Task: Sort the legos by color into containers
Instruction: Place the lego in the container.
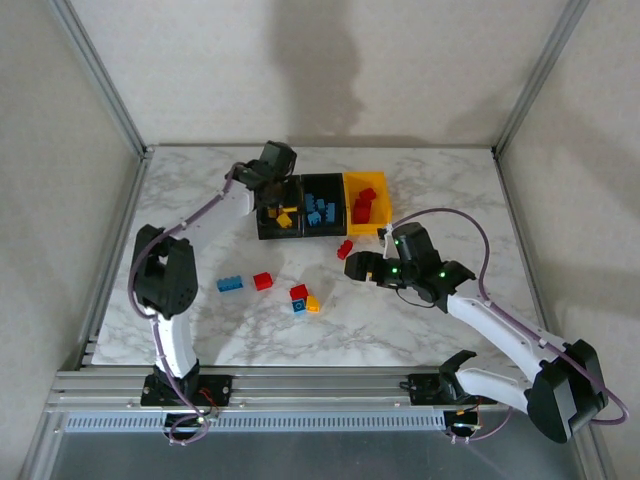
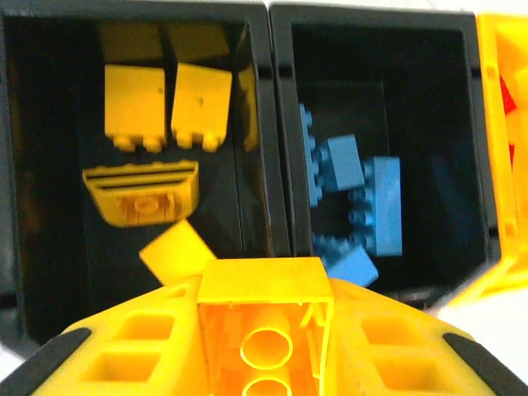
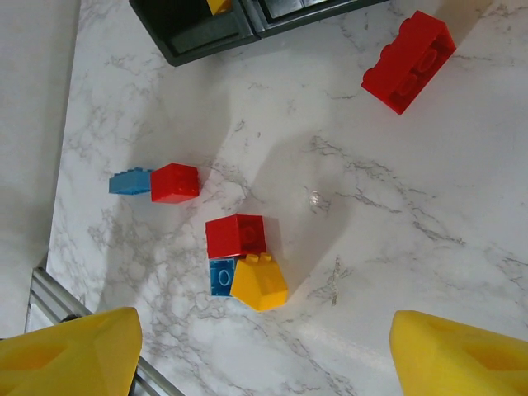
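Note:
My left gripper [image 2: 266, 330] is shut on a yellow lego [image 2: 264, 285], held hollow side toward the camera above the near wall between the two black containers. The left black container [image 2: 49, 165] holds several yellow legos [image 2: 136, 103]. The middle black container [image 2: 462, 99] holds blue legos [image 2: 375, 206]. The yellow-orange container [image 1: 382, 188] holds red legos [image 1: 362, 205]. From above, the left gripper [image 1: 270, 200] hangs over the left black container [image 1: 262, 228]. My right gripper [image 3: 260, 330] is open above the table, near a red [image 3: 238, 236], blue [image 3: 221, 276] and yellow [image 3: 259, 282] cluster.
Loose on the marble table lie a red lego [image 3: 408, 59] near the containers, and a red lego [image 3: 175, 182] near a blue one [image 3: 129, 182] further left. The metal rail [image 1: 300, 385] runs along the near table edge. Frame posts [image 1: 100, 75] stand at the back corners.

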Available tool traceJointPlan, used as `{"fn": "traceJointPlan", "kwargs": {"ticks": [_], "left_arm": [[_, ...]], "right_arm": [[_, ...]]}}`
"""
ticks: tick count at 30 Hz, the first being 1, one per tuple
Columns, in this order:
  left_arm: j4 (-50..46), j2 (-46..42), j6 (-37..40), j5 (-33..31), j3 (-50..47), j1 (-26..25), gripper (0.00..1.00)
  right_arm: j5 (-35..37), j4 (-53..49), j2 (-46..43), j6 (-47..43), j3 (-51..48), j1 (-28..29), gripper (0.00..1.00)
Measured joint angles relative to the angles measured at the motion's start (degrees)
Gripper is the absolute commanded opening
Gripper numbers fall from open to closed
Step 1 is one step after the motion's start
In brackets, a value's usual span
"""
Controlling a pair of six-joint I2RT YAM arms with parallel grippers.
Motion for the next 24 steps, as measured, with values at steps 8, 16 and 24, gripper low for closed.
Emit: {"fn": "traceJointPlan", "kwargs": {"ticks": [8,16,24], "left_arm": [[-1.7,9.5,-1.3,-0.4,6.7,2.5,0.31],[-1.9,10.6,-3.3,0.0,6.8,2.8,0.44],[-1.8,10.6,-3.7,0.3,6.7,2.8,0.5]], "right_arm": [[0.6,-0.1,-0.7,0.0,0.0,0.0,0.79],[1.6,-0.5,-1.4,-0.1,0.0,0.0,0.79],[2.3,-1.1,-1.4,-0.5,0.0,0.0,0.79]]}}
